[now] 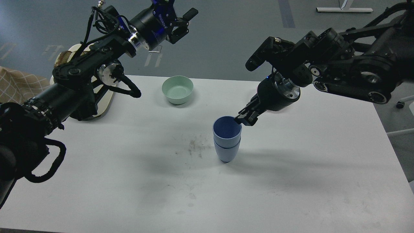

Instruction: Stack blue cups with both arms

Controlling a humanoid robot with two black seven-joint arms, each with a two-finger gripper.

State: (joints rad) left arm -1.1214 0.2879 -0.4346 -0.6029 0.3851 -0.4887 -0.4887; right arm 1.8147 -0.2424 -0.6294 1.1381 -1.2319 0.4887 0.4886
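Blue cups (227, 140) already nested upright on bench (291, 181); right fingers (245, 119) pinching upper rim, release left. Left fingers (181, 24) spread, raised clear.

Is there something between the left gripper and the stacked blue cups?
Nothing visible. The left gripper hangs high beyond the table's far edge, and the blue cups stand nested mid-table. The green bowl sits left of the straight path, not in it. The right gripper is at the top cup's rim.
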